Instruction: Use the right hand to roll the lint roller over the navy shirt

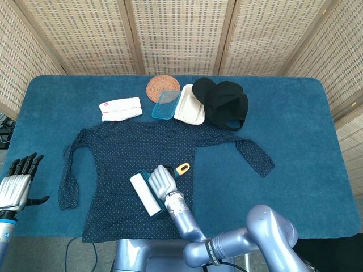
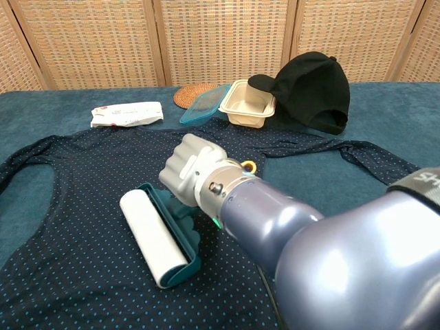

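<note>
The navy dotted shirt [image 1: 113, 164] [image 2: 82, 206] lies flat across the front of the blue table. On its lower middle rests the lint roller [image 1: 144, 194] [image 2: 152, 237], a white drum in a teal frame with a yellow loop at the handle's end. My right hand [image 1: 163, 181] [image 2: 189, 168] grips the teal handle, fingers closed round it. My left hand [image 1: 16, 184] hangs off the table's left front corner, fingers apart and holding nothing; the chest view does not show it.
Along the back of the shirt lie a white packet [image 1: 120, 108], a round woven coaster [image 1: 163, 86], a clear teal lid [image 1: 166, 104], a beige tray [image 1: 190, 105] and a black cap [image 1: 224, 103]. My right forearm fills the chest view's lower right.
</note>
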Available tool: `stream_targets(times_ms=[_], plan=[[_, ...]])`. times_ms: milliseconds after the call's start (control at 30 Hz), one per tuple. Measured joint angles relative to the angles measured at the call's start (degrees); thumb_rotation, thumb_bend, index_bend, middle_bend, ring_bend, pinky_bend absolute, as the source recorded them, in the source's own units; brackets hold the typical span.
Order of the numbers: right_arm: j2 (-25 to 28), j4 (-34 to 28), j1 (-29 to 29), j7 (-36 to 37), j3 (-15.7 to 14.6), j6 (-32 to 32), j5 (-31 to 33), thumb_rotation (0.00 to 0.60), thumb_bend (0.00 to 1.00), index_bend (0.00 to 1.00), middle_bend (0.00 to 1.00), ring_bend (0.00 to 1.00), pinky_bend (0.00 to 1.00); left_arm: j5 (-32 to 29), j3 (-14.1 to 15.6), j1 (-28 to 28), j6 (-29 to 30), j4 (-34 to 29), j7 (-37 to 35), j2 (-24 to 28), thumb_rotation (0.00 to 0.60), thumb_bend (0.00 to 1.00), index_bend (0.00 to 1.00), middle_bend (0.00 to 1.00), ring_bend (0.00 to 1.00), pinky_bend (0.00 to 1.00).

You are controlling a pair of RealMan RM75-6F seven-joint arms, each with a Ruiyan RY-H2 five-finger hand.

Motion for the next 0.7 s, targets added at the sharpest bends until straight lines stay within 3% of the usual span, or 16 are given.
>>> stream_targets(times_ms=[267,467,533,567,633,667,700], plan=[[6.2,0.7,-3.2,0.4,-3.0,1.1,-0.9,0.600,0.93,0.76,1.00,1.00,1.00,0.1,0.0,-0.1,-0.1,-0.1,-0.5,0.2,0.600,0.00,0.00,0.00,0.00,0.00],[11.3,-0.8,-6.3,2.5,-3.5,1.2,-0.3,0.600,0.93,0.75,1.00,1.00,1.00,0.4,0.1,-0.1,-0.1,-0.3,-0.3,0.2,0.600,0.00,0.00,0.00,0.00,0.00],[11.9,-1.2,-6.8,3.3,-3.5,1.0,-0.3,0.600,0.88,0.72,1.00,1.00,1.00,0.5,0.1,-0.1,-0.1,-0.4,-0.2,0.2,0.600,0.00,0.00,0.00,0.00,0.00],[12.1,-1.4,-7.0,3.9,-3.5,0.9,-0.6,0.600,0.80,0.65,1.00,1.00,1.00,0.5,0.2,-0.1,0.0,-0.5,-0.1,0.2,0.600,0.00,0.00,0.00,0.00,0.00],[12.2,-1.8,-7.4,5.1,-3.3,0.7,-1.0,0.600,0.45,0.39,1.00,1.00,1.00,0.6,0.2,-0.1,0.2,-0.6,0.2,0.2,0.600,0.00,0.00,0.00,0.00,0.00],[12.4,-2.1,-7.6,5.9,-3.2,0.6,-1.5,0.600,0.22,0.20,1.00,1.00,1.00,0.6,0.2,0.0,0.3,-0.7,0.2,0.1,0.600,0.00,0.00,0.00,0.00,0.00],[12.5,-2.4,-7.8,6.5,-3.1,0.5,-2.0,0.600,0.10,0.10,1.00,1.00,1.00,0.7,0.2,0.0,0.3,-0.8,0.2,0.2,0.600,0.00,0.00,0.00,0.00,0.00]])
